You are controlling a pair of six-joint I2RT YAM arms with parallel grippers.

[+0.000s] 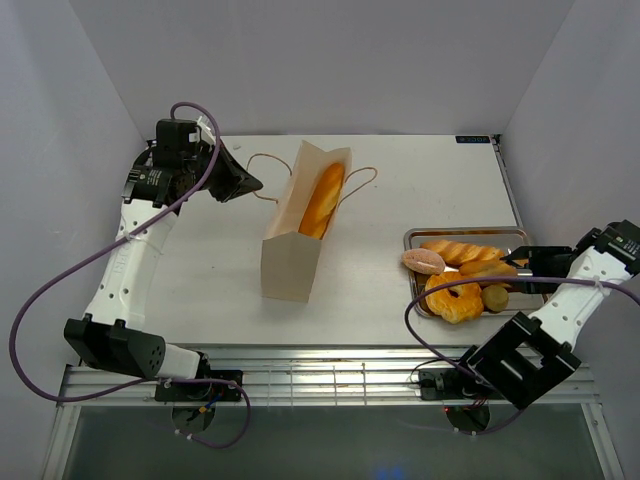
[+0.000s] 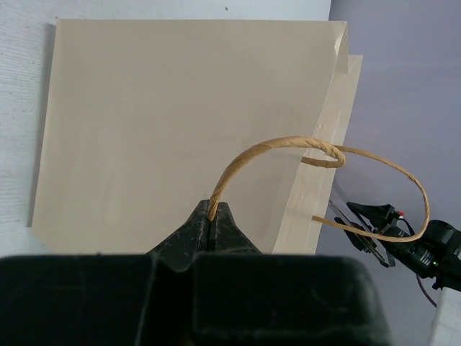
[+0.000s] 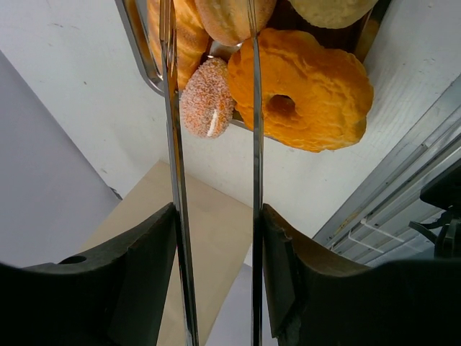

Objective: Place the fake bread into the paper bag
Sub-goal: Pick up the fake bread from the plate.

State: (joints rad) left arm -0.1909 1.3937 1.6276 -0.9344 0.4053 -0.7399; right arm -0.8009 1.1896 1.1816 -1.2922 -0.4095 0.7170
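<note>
The tan paper bag (image 1: 296, 236) is in the middle of the table, its mouth toward the back wall. A long baguette (image 1: 322, 198) shows in the mouth. My left gripper (image 1: 250, 185) is shut on one cord handle (image 2: 274, 148) of the paper bag (image 2: 180, 122). The other fake bread lies in the silver tray (image 1: 467, 233): a ridged loaf (image 1: 462, 252), a pinkish round bun (image 1: 423, 261) and a ring bun (image 1: 453, 298). My right gripper (image 1: 540, 262) is part open around long metal tongs (image 3: 173, 144). The tongs reach over the pink bun (image 3: 205, 97) and ring bun (image 3: 310, 94); their tips are out of view.
A small brownish round bun (image 1: 495, 296) lies at the tray's near right corner. The table's slotted metal front edge (image 1: 330, 385) runs between the arm bases. Grey walls close in the left, back and right sides.
</note>
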